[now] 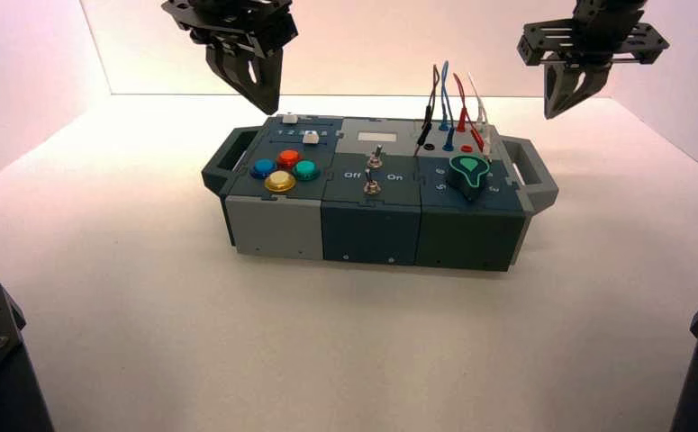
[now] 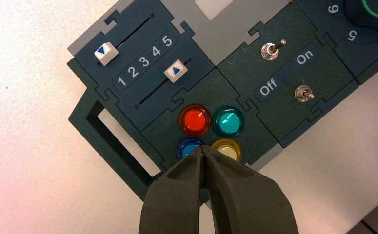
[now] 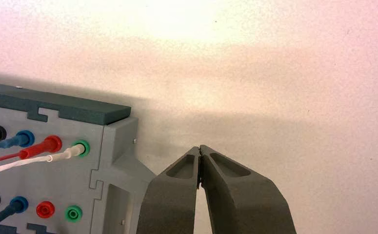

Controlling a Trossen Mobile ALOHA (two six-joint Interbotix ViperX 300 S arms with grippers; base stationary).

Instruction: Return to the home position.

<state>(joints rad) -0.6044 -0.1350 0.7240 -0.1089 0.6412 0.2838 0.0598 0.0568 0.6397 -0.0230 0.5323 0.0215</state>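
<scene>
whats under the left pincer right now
The left pincer hangs shut above the button cluster: red button and teal button show fully, while its tips cover part of the blue button and yellow button.

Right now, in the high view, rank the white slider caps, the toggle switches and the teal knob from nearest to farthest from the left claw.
1. White slider caps, at the box's left rear, just below the shut left claw.
2. Toggle switches, mid-box between Off and On.
3. Teal knob, on the box's right section, farthest.
</scene>
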